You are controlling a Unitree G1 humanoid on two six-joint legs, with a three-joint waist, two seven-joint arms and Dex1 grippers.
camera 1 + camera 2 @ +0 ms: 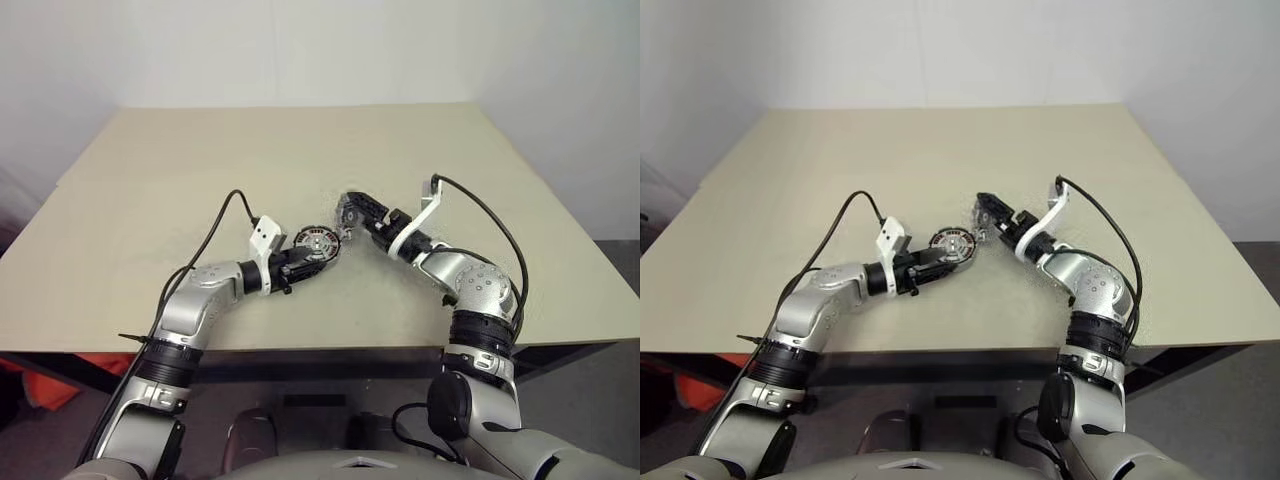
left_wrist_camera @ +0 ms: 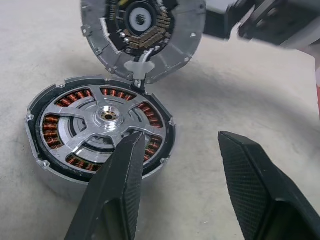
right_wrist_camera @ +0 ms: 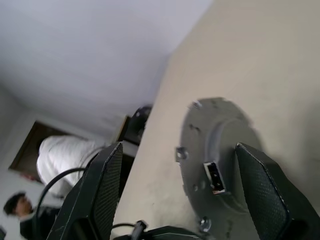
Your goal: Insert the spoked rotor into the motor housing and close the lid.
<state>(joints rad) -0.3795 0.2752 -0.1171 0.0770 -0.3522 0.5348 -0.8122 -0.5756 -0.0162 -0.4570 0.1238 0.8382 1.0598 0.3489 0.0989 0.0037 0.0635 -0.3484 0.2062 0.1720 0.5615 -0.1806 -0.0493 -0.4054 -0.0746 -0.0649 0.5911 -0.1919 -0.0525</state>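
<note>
From my station: spoked rotor (image 2: pixel 107 116) already seated in the motor housing (image 2: pixel 45 170) on the desk (image 1: pixel 300 160), just ahead of my left end effector (image 2: pixel 180 165), fingers apart and empty; lid (image 2: pixel 142 35) stands hinged-up between the right end effector's (image 3: pixel 175 185) spread fingers, presumably for folding shut.

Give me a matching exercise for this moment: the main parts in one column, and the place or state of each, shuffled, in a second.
Things:
1. spoked rotor
2. motor housing
3. lid
4. right end effector

Places or states:
A. stands tilted on edge at the housing's rim, its inner face showing
B. lies flat on the table, copper windings showing
C. sits inside the ring of windings
D. open fingers on either side of the lid's outer face

Pairs: 1-C, 2-B, 3-A, 4-D
</note>
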